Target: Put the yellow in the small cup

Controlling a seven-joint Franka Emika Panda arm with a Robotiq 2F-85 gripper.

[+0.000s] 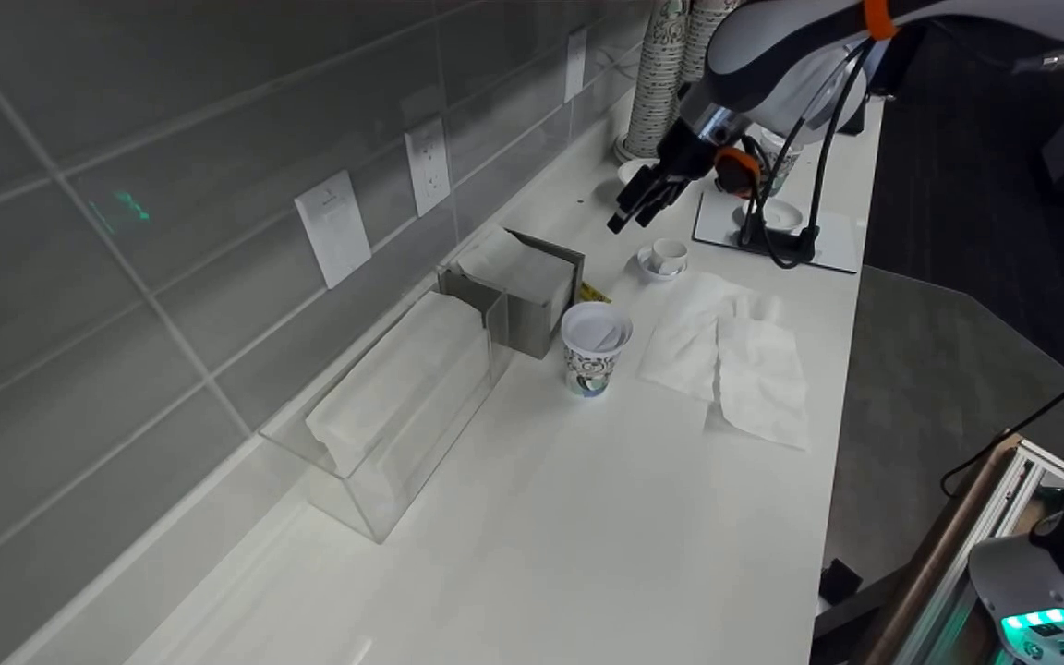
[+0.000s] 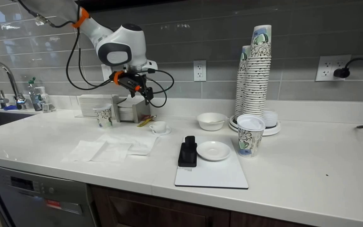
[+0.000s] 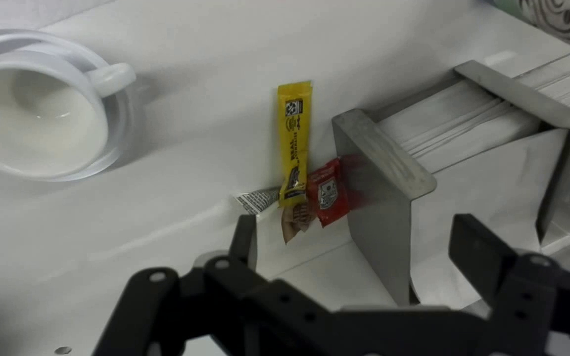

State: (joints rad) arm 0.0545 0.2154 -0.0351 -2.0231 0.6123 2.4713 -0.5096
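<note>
The yellow is a slim yellow packet flat on the counter, touching a red packet and other small packets. It shows partly in both exterior views. A short patterned paper cup with a green mark stands before the napkin holders, with white lids or similar inside; it also shows in an exterior view and at the wrist view's corner. A small white handled cup sits empty on a saucer, also in both exterior views. My gripper is open and empty, above the counter.
A metal napkin holder stands right beside the packets, with a clear napkin box beyond it. Loose napkins lie near the handled cup. A white bowl, tall cup stacks and a board with a plate stand farther along.
</note>
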